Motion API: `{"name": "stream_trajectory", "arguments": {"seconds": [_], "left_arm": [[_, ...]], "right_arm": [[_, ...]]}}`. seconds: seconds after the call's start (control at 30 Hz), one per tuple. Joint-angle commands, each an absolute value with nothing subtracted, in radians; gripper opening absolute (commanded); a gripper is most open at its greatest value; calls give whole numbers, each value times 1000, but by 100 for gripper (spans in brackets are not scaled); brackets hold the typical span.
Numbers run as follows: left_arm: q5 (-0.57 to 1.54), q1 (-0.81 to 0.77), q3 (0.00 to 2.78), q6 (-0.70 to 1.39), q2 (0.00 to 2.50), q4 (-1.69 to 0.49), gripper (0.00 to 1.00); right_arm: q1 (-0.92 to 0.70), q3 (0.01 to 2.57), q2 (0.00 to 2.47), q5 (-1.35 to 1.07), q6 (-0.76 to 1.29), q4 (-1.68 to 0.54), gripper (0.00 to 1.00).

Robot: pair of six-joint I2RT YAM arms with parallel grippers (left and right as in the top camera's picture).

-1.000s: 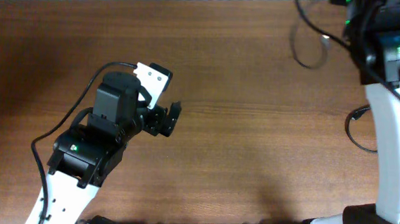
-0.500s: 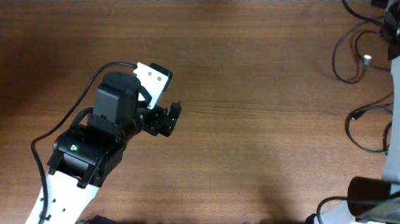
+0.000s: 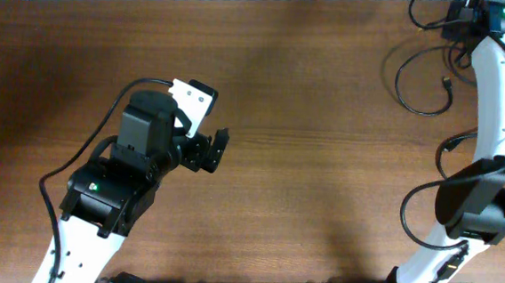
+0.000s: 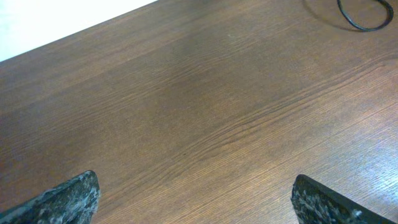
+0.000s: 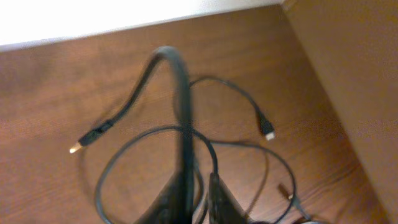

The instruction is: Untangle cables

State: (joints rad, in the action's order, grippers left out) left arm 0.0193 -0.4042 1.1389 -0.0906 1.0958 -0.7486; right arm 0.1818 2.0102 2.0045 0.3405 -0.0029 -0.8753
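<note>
The cables (image 3: pixel 424 80) are thin black cords in loose loops at the table's far right corner, with a small plug (image 3: pixel 446 82) inside the loop. My right gripper (image 3: pixel 469 14) hangs over them by the back edge. In the right wrist view its jaws (image 5: pixel 200 186) stand almost together. One thicker cable (image 5: pixel 177 68) arches up from between them and drops to a gold-tipped plug (image 5: pixel 76 148). Thinner loops (image 5: pixel 124 155) and a white-tipped plug (image 5: pixel 268 134) lie on the wood below. My left gripper (image 3: pixel 219 150) is open at mid-table, far from the cables, with bare wood between its fingers (image 4: pixel 68 199).
The table's back edge meets a white wall (image 5: pixel 93 18) just behind the cables. A lighter brown panel (image 5: pixel 348 74) borders the table on the right. The right arm's own black wires (image 3: pixel 452 151) curl beside its white link. A cable loop (image 4: pixel 360 18) shows far off in the left wrist view.
The right arm has swung along the back right corner and its gripper now sits at the back edge. The cable loops shifted with it and spread wider on the wood. The left arm has not moved.
</note>
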Motion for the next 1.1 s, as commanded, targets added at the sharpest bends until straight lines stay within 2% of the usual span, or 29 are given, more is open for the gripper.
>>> {"name": "stream_trajectory", "arguments": {"seconds": [0.0, 0.03, 0.07, 0.43, 0.77, 0.9, 1.07], "left_arm": [[28, -398, 1150, -107, 1091, -746, 99], [28, -398, 1150, -107, 1091, -747, 99], [28, -398, 1150, -107, 1091, -746, 99], [28, -398, 1150, -107, 1091, -746, 99], [28, -398, 1150, -107, 1091, -746, 99], [28, -398, 1150, -107, 1091, -747, 99], [28, -398, 1150, -107, 1091, -746, 99]], "right_arm": [[186, 2006, 2043, 340, -2, -917, 72], [186, 2006, 2048, 340, -2, -931, 97], [186, 2006, 2051, 340, -2, -945, 99], [184, 2007, 2042, 319, -2, -1073, 99], [183, 2007, 1852, -207, -8, -1196, 99], [180, 2007, 1773, -298, -22, -1267, 99], [104, 2007, 1705, -308, -22, -1383, 99]]}}
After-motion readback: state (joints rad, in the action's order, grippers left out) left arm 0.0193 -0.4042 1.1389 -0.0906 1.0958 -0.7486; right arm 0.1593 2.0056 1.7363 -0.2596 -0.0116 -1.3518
